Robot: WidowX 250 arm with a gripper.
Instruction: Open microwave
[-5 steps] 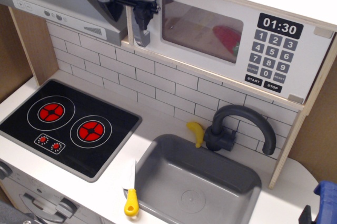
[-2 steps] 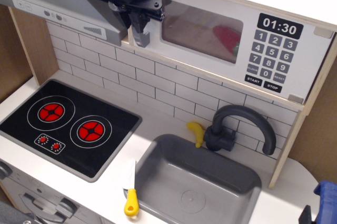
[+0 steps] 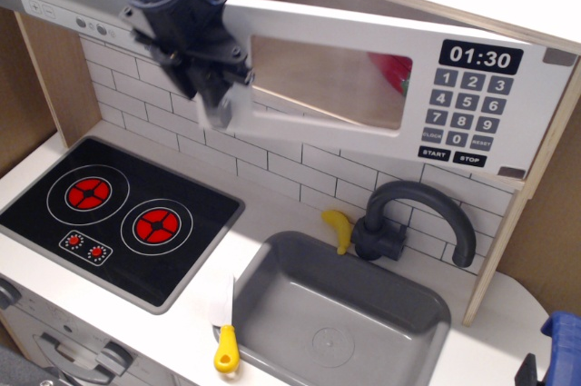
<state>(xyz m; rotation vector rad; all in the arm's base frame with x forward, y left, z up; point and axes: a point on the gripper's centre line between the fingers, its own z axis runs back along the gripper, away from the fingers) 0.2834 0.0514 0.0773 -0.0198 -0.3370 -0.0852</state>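
The white toy microwave (image 3: 381, 86) sits at the upper right with a clear window, a black clock display reading 01:30 and a keypad. Its door (image 3: 318, 77) is swung partly outward at the left edge, and a gap shows behind its top. A red object shows through the window. My gripper (image 3: 216, 94) is black and reaches down from the upper left. It is shut on the door's grey vertical handle (image 3: 221, 112), which looks blurred.
A grey range hood (image 3: 64, 4) is at the upper left. Below lie a black hob (image 3: 118, 213), a grey sink (image 3: 336, 313) with a dark tap (image 3: 408, 218), a yellow banana (image 3: 339, 227) and a yellow-handled knife (image 3: 224, 331).
My gripper has moved left and outward with the handle in it. The microwave door has swung from closed to partly open.
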